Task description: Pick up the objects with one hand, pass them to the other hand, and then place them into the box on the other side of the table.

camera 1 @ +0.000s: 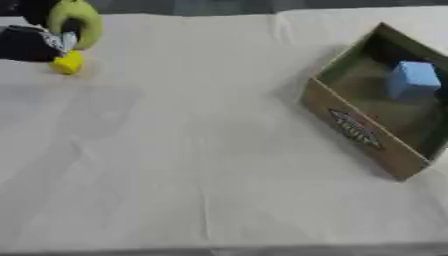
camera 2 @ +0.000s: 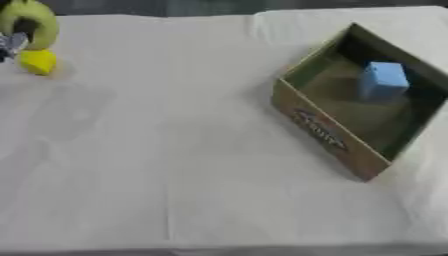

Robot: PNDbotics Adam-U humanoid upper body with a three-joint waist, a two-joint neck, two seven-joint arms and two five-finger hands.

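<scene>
Yellow block (camera 1: 67, 63) sits small and rounded; left hand (camera 1: 31, 42) fingers' state unclear.

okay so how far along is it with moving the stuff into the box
One blue block already sits inside the box on the right. The left hand is at the far left corner by a green ring and a yellow piece; whether it grips either is unclear. Both still need passing across and boxing. The right hand is out of view.
</scene>
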